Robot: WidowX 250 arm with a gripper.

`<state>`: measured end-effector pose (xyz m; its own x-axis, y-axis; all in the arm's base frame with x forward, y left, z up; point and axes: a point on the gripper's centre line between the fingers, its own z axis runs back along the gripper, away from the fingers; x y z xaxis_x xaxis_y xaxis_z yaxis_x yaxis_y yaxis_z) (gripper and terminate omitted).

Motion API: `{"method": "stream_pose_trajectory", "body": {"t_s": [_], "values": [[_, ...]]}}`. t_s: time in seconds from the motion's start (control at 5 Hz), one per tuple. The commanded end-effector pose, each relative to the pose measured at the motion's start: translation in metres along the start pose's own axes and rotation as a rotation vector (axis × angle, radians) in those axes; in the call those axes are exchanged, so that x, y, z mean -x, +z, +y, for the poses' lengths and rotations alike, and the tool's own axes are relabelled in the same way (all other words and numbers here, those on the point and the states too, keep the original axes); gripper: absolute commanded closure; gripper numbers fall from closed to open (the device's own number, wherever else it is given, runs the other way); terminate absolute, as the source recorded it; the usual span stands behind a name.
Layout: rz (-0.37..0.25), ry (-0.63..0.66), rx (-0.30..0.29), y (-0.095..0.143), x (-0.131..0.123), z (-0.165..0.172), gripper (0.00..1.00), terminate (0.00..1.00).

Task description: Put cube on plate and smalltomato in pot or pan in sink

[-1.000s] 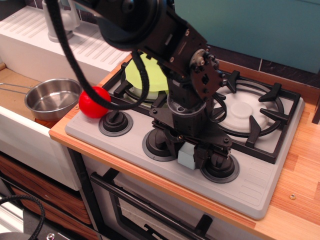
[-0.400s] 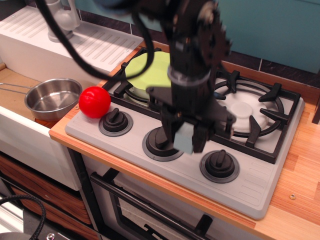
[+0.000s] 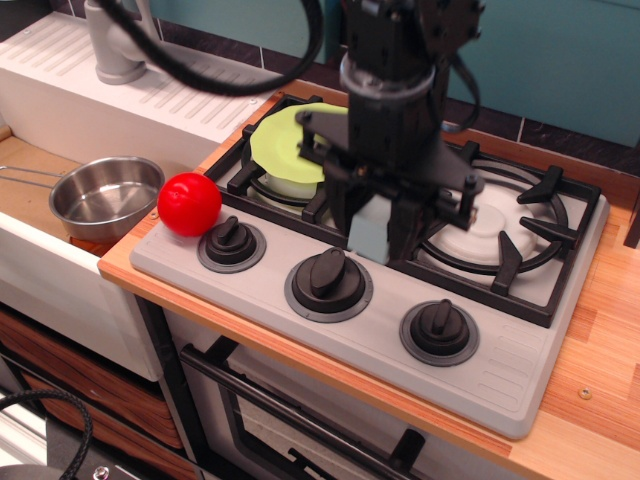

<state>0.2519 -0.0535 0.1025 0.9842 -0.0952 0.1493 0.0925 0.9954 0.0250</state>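
My gripper (image 3: pixel 372 232) is shut on the pale grey-blue cube (image 3: pixel 367 230) and holds it above the stove, between the two burners and just behind the middle knob. The lime-green plate (image 3: pixel 282 148) lies on the left burner, behind and left of the gripper, partly hidden by the arm. The bright red smalltomato (image 3: pixel 189 204) sits at the stove's front left corner beside the left knob. The shiny steel pan (image 3: pixel 105 197) rests in the sink (image 3: pixel 40 240) at left, its thin handle pointing left.
Three black knobs (image 3: pixel 328 281) line the grey stove front. The right burner's white cap (image 3: pixel 490 222) sits under black grates. A ribbed white drainboard (image 3: pixel 150 95) and grey tap (image 3: pixel 115 45) stand at the back left. Wooden counter (image 3: pixel 600 360) runs along the right.
The gripper has risen with the cube from beside the right knob and moved back and slightly left, towards the burners. The tomato, pan and plate have not moved.
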Motion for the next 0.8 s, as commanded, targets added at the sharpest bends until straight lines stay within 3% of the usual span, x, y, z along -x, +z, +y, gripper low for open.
{"method": "stream_pose_trajectory", "body": {"t_s": [0.0, 0.6], "values": [[-0.104, -0.094, -0.01, 0.013, -0.057, 0.039, 1.0, 0.0], [-0.148, -0.182, 0.008, -0.01, -0.099, 0.095, 1.0, 0.0]]}}
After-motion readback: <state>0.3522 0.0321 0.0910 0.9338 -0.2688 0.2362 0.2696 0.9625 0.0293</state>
